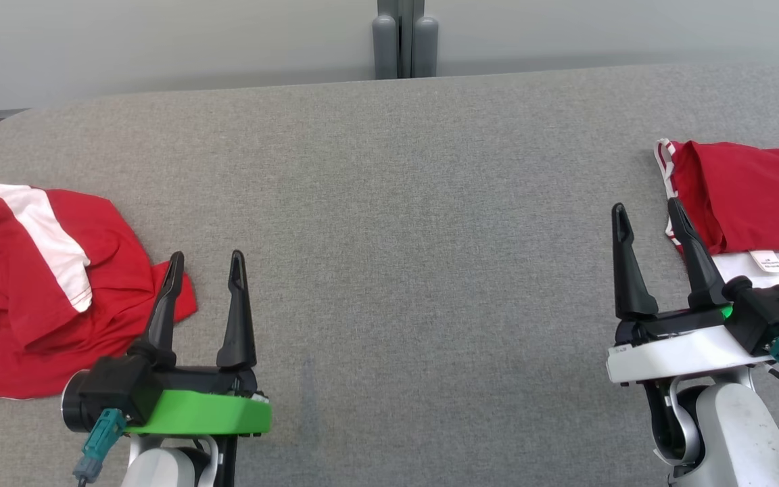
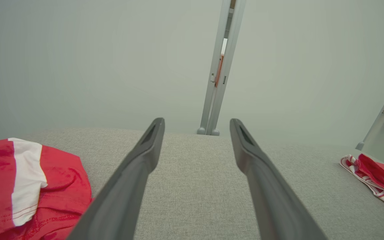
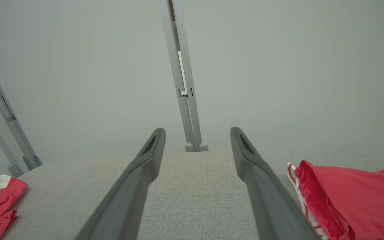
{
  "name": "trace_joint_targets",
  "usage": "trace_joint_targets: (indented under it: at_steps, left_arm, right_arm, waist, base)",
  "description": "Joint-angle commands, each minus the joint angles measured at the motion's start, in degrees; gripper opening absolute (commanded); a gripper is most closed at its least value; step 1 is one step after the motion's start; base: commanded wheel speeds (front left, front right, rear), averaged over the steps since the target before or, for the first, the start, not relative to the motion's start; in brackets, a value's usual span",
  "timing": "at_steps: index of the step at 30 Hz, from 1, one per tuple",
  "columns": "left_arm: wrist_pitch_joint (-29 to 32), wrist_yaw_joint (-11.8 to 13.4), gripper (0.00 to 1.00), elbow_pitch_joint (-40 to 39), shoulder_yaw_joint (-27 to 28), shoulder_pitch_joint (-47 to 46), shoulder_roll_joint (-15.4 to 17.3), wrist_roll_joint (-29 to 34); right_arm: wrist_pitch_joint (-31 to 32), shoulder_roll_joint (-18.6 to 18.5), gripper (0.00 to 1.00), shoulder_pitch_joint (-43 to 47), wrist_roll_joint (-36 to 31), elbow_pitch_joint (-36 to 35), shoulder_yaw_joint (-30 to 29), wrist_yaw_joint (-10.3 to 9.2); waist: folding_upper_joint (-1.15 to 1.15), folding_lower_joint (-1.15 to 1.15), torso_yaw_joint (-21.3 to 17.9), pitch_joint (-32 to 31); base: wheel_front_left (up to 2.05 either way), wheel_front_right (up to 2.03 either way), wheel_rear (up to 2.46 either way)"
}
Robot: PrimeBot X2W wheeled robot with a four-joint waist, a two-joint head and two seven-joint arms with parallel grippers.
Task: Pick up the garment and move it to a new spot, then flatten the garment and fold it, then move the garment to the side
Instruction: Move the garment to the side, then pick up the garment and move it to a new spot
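Grippers are both standing spread and empty over the tabletop (image 1: 389, 223), the left gripper (image 1: 206, 257) hovering just beside the crumpled red garment (image 1: 17, 325) that is lying at the tabletop's left edge. The right gripper (image 1: 646, 205) is hovering by the folded red garment (image 1: 754, 196) at the tabletop's right edge. Two grippers and two garments are sharing the tabletop, so the risk, as I judge it, is reaching for the folded one by mistake, or pinching only a top layer of the crumpled heap and dragging it rather than lifting.
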Motion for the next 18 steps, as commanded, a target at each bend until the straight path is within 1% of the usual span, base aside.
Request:
trace_joint_targets:
  at_steps: [1,7,11,18]
  left_arm:
    - [0.0,0.2,1.0,0.1,0.2,0.7,0.1,-0.2]
    - [0.0,0.4,1.0,0.5,-0.2,0.9,0.1,-0.3]
    - [0.0,0.5,1.0,0.8,-0.3,0.8,0.1,-0.1]
    - [0.0,0.4,1.0,1.3,-0.6,0.4,0.1,-0.1]
  right_arm:
    - [-0.2,0.0,1.0,0.9,0.5,-0.3,-0.2,0.0]
    - [-0.2,0.0,1.0,0.7,1.1,0.4,-1.1,0.0]
    - [-0.2,0.0,1.0,1.1,-0.7,2.1,-1.5,0.0]
    - [-0.2,0.0,1.0,0.8,-1.1,3.1,-1.0,0.0]
  waist:
    - [0.0,0.0,0.0,-0.1]
    - [0.0,0.0,-0.2,-0.4]
    - [0.0,0.0,-0.3,-0.3]
    - [0.0,0.0,0.4,-0.2]
  base:
    - [0.0,0.0,0.0]
    - [0.0,0.0,0.0]
    - [0.0,0.0,0.0]
    - [0.0,0.0,0.0]
